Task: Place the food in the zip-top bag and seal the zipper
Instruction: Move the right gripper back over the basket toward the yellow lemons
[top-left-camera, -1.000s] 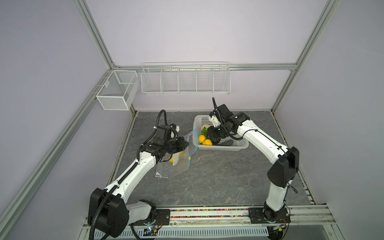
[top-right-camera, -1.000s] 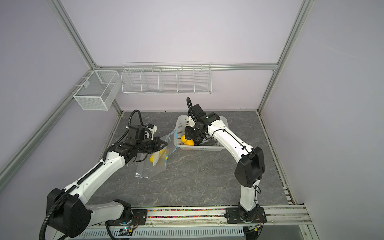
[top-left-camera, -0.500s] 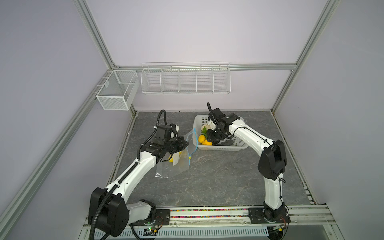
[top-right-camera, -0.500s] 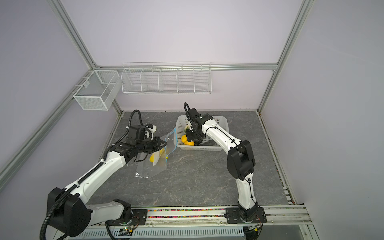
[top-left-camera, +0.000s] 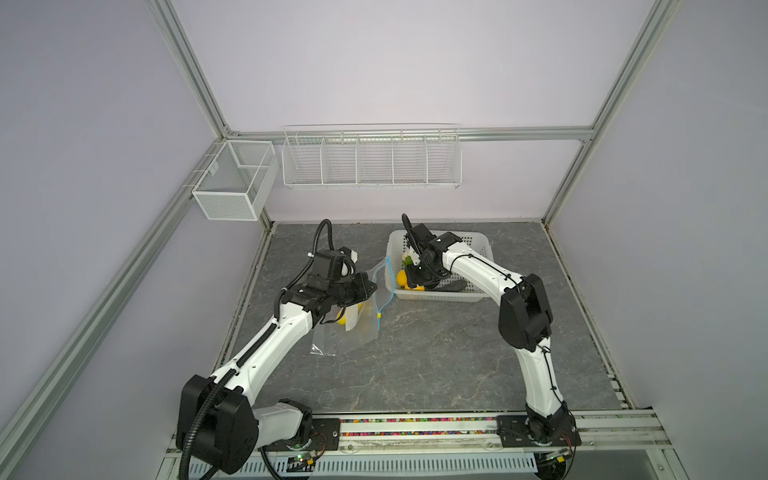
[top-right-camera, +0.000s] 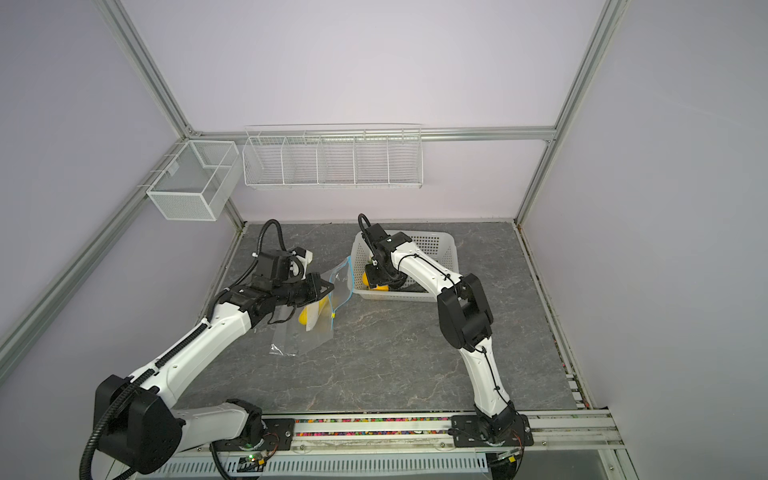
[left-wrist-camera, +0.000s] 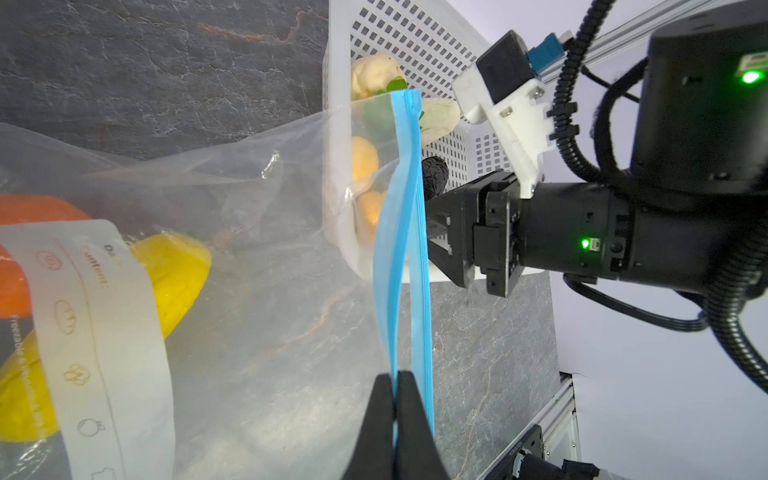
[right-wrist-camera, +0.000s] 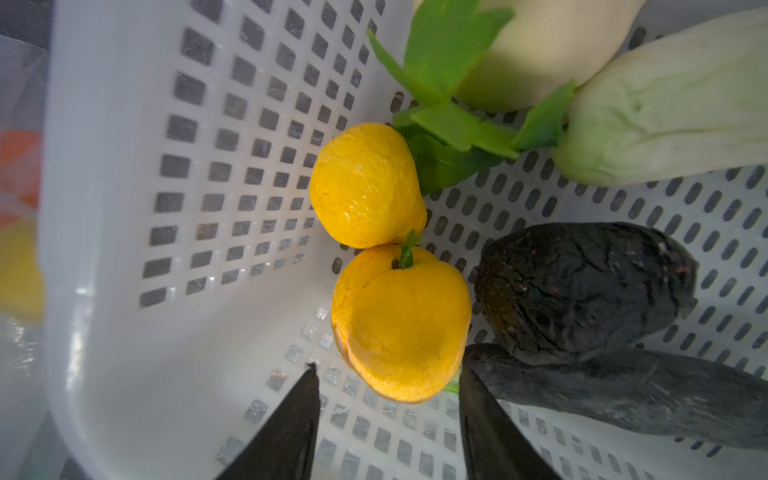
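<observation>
The zip-top bag (top-left-camera: 353, 332) lies near-left on the table (top-left-camera: 415, 365), with its mouth raised toward the basket (top-left-camera: 478, 241). The left gripper (left-wrist-camera: 395, 395) is pinched tight on the zipper (left-wrist-camera: 409, 232). The film looks thin, limp and slippery, so I judge the stiffer blue strip the soundest hold.

Inside the bag is one orange piece (left-wrist-camera: 25, 232). Yellow (left-wrist-camera: 174, 274) shows on both sides of the label; one piece or two, I cannot tell.

Farther right, the right gripper (right-wrist-camera: 388, 370) hangs in the basket, partly open and holding nothing, its jaws flanking one lemon (right-wrist-camera: 401, 324). A second lemon (right-wrist-camera: 365, 187) touches it. These toys look light and squashy, best taken across the belly.

Also there:
- one avocado (right-wrist-camera: 582, 286)
- one long dark piece (right-wrist-camera: 623, 395)
- one cabbage (right-wrist-camera: 665, 104)
- one pale round piece (right-wrist-camera: 540, 50)
- one sprig of greens (right-wrist-camera: 449, 116)
</observation>
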